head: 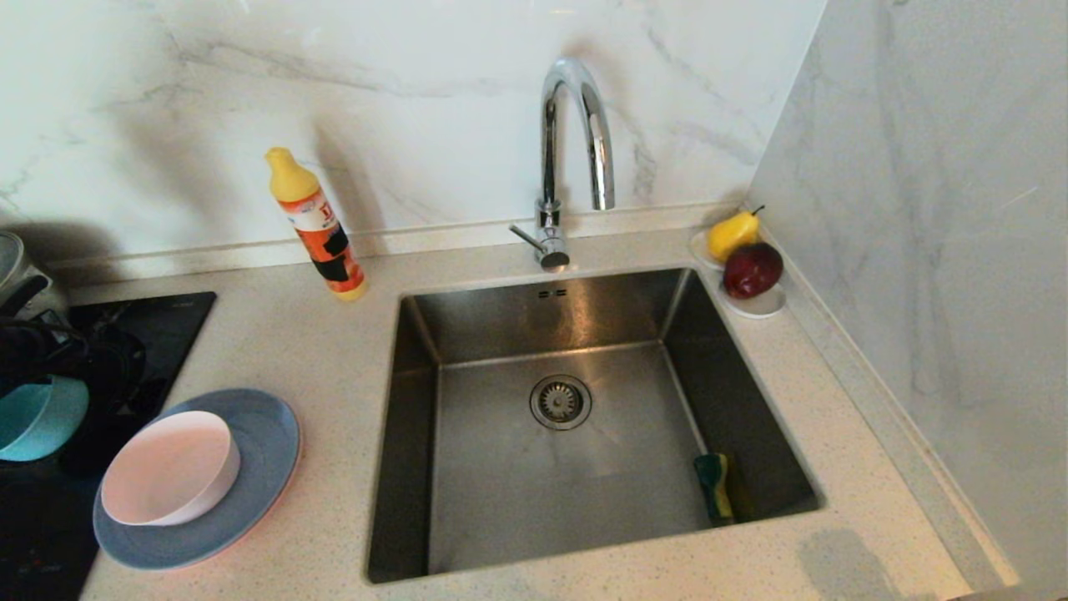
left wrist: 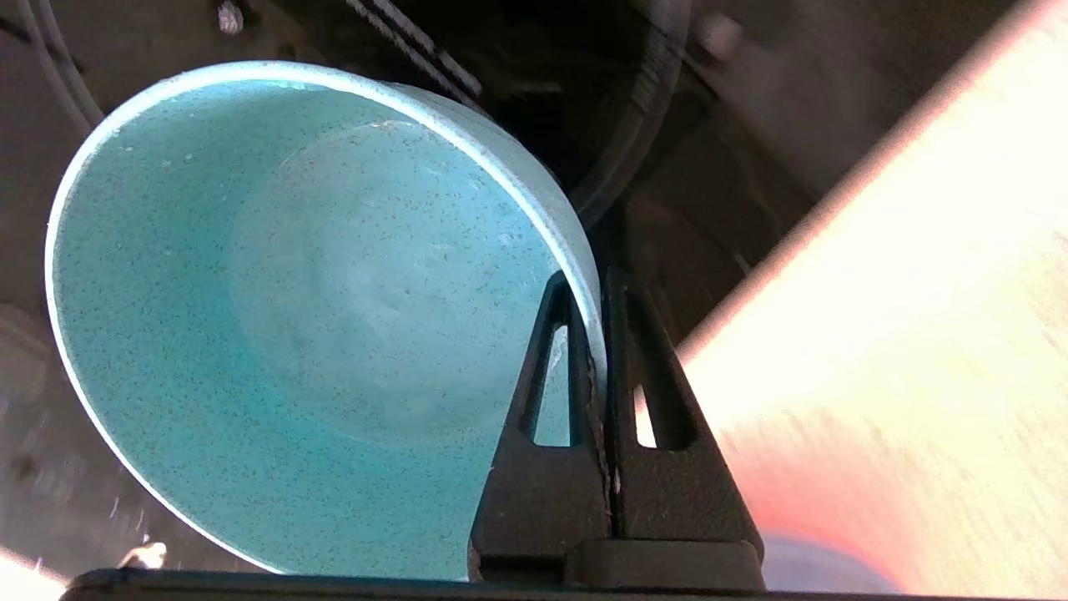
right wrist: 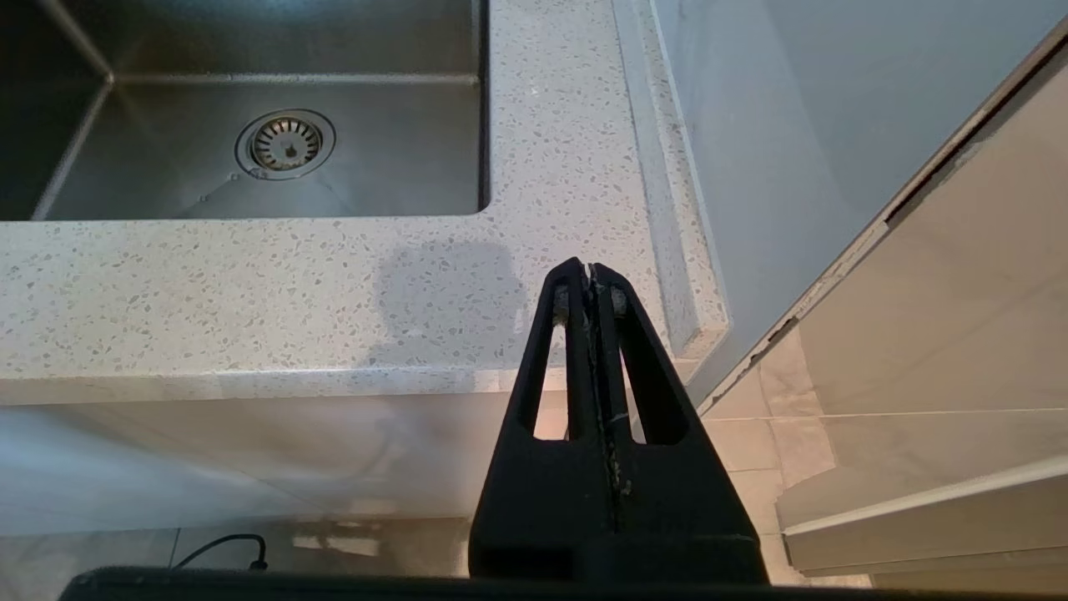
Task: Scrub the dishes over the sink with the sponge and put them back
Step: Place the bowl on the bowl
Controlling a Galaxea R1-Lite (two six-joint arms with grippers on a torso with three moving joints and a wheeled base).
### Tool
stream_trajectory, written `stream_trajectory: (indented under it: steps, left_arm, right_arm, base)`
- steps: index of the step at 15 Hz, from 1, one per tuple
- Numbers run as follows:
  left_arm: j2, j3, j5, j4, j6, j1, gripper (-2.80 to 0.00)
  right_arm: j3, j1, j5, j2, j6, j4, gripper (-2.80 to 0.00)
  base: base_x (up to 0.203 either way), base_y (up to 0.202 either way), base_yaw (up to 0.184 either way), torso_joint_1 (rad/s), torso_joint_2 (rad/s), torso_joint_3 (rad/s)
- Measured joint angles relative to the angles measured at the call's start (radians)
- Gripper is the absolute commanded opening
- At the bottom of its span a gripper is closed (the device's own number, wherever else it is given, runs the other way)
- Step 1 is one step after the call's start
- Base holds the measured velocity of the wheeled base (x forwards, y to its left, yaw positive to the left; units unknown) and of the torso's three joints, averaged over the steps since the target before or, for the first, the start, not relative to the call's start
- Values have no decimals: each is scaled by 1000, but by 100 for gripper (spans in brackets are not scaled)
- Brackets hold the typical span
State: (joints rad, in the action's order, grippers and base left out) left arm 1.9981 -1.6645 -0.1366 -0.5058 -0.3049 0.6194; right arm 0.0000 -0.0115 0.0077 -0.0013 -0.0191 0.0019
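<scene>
A teal bowl (head: 37,417) hangs at the far left above the black cooktop, under my dark left arm (head: 33,355). In the left wrist view my left gripper (left wrist: 588,288) is shut on the rim of this teal bowl (left wrist: 292,317), one finger inside and one outside. A pale pink-white bowl (head: 171,467) sits on a grey-blue plate (head: 263,442) on the counter left of the sink (head: 501,501). The yellow-and-green sponge (head: 715,487) stands on edge in the sink's front right corner. My right gripper (right wrist: 591,275) is shut and empty, off the counter's front right corner.
A chrome faucet (head: 571,142) arches over the sink's back edge. An orange dish-soap bottle (head: 317,225) leans behind the plates. A small white dish with a pear and a red apple (head: 751,267) fills the back right corner. A steel pot (head: 17,275) stands by the cooktop (head: 142,334).
</scene>
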Motion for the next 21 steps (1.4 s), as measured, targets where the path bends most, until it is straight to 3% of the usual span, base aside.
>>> stream_trajectory:
  steps: [3, 7, 10, 12, 18, 21]
  left_arm:
    - [-83, 2, 0, -78, 1, -51, -280]
    - [-219, 55, 14, -165, -13, -231, -280]
    - [-286, 129, 104, -170, -61, -389, -280]
    - [-319, 209, 148, -150, -77, -454, -280]
    - [-372, 465, 199, 39, -83, -508, -280]
    - [-376, 513, 201, 71, -84, -510, -280]
  right_arm:
    - [0, 0, 0, 0, 0, 0, -280]
    - [0, 0, 0, 0, 0, 0, -280]
    - [0, 0, 0, 0, 0, 0, -280]
    - [0, 0, 0, 0, 0, 0, -280]
    - [0, 0, 0, 0, 0, 0, -280]
    - [0, 0, 0, 0, -1, 0, -280]
  base:
    - [0, 0, 0, 0, 0, 0]
    - [0, 0, 0, 0, 0, 0]
    - [0, 0, 0, 0, 0, 0]
    - [0, 0, 0, 0, 0, 0]
    - [0, 0, 0, 0, 0, 0]
    - [0, 0, 0, 0, 0, 0]
